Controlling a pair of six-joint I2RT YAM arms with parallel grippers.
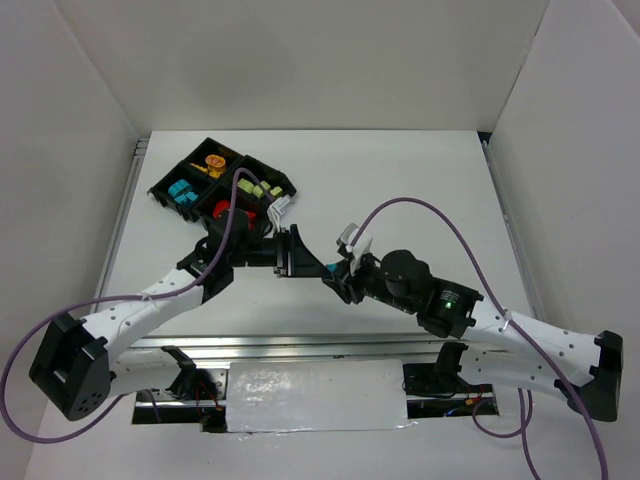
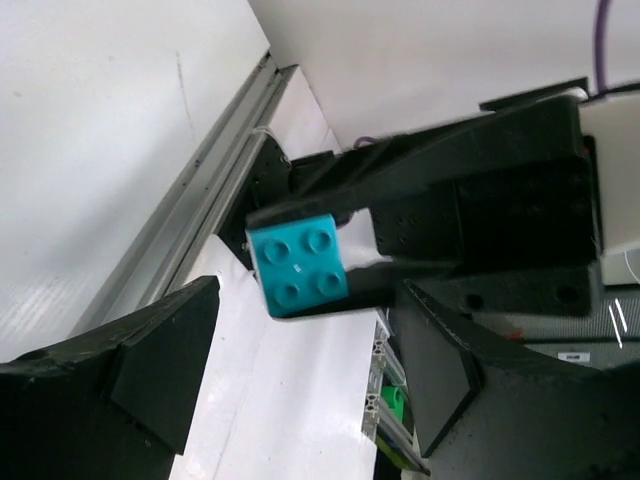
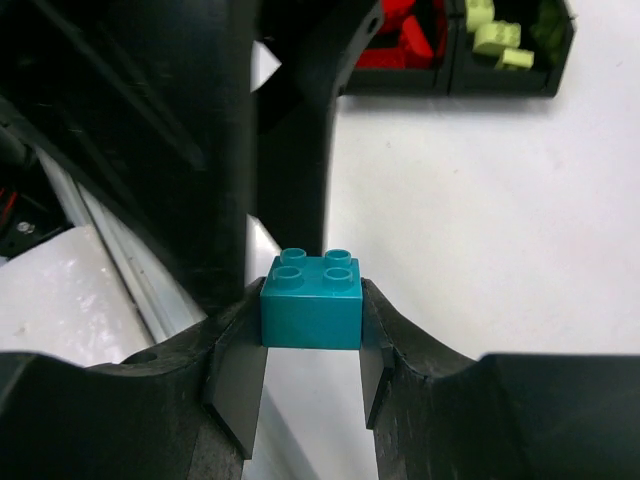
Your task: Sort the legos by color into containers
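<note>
A matt white worktop (image 1: 420, 190) sits inside plain white walls (image 1: 300, 60), with a ribbed aluminium rail (image 1: 300, 345) along its near edge and a crinkled silvery sheet (image 1: 315, 395) just in front of that rail. Two glossy purple cables (image 1: 420, 205) loop over the two arms. One black plastic tray (image 1: 285, 183) lies skewed by the far left corner, split into four square compartments. These hold orange-yellow bricks (image 1: 213, 162), pale green bricks (image 1: 262, 188), teal bricks (image 1: 182, 192) and red bricks (image 1: 222, 210). About three green ones show; the other piles are too small to count. Over the middle of the worktop, towards the near edge, the right gripper (image 3: 312, 312) is clamped on one teal brick (image 3: 312, 305), a smooth square block with four round studs, its flat black fingers (image 3: 240, 370) pressing two opposite sides. The left gripper (image 2: 310, 330) faces it with its jaws apart and holds nothing.
</note>
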